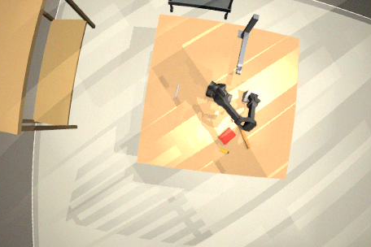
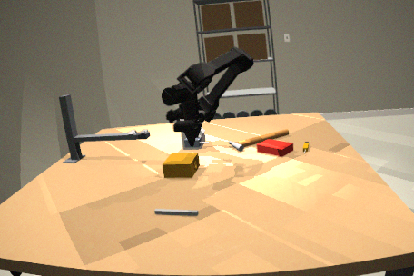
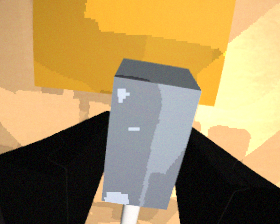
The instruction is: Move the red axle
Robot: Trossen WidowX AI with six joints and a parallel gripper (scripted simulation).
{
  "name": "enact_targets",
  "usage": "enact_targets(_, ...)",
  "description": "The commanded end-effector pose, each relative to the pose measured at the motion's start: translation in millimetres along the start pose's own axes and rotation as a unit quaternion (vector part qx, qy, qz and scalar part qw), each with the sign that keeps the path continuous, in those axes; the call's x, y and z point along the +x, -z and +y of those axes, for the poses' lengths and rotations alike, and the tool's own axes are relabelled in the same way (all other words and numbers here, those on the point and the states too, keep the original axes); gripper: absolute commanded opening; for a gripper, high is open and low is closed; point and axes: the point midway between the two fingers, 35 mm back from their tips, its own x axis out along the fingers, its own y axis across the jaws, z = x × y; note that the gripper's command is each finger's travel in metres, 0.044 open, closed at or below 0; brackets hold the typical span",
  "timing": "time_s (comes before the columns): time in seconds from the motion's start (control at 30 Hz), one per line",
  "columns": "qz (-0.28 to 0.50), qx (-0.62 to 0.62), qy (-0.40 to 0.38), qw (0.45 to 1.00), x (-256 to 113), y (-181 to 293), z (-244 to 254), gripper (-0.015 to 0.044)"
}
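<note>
Bracket, far left of the exterior view: a dark grey upright post [image 1: 252, 24] [image 2: 69, 120] carries a level grey arm [image 1: 242, 53] [image 2: 106, 137] pointing right, with small pale fittings near its free end.
Loose bar: a slim grey bar [image 1: 176, 92] [image 2: 176, 211] lies flat on the wooden table [image 1: 167, 134] [image 2: 136, 195], its long axis running left to right.
Yellow block: a yellow box-shaped block [image 2: 181, 165] [image 3: 161, 45] rests on the table, a dark round mark on its right end.
Gripper: the black gripper [image 1: 211, 89] [image 2: 192, 142] [image 3: 144, 127] is clamped on a grey rectangular block [image 2: 195, 145] [image 3: 148, 140]. A thin pale rod [image 2: 204, 142] [image 3: 130, 215] sticks out of it, pointing right in the exterior view.
Hammer: its orange-brown handle [image 1: 245, 139] [image 2: 268, 137] slants right and away from its grey head [image 2: 235, 145].
Red block: a flat red rectangular block [image 1: 227, 136] [image 2: 275, 147] lies near the hammer.
Small item: a small yellow piece [image 1: 224, 151] [image 2: 306, 146] lies farthest right.
Red axle: I cannot make out its place or its direction.
</note>
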Motion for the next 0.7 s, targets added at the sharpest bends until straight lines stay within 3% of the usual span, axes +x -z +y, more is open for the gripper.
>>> enact_targets(0.0,-0.003,0.001,-0.001,1.000,-1,-19,9,0.0000)
enact_targets(0.67,0.000,0.012,0.001,1.000,2,-125,27,0.0000)
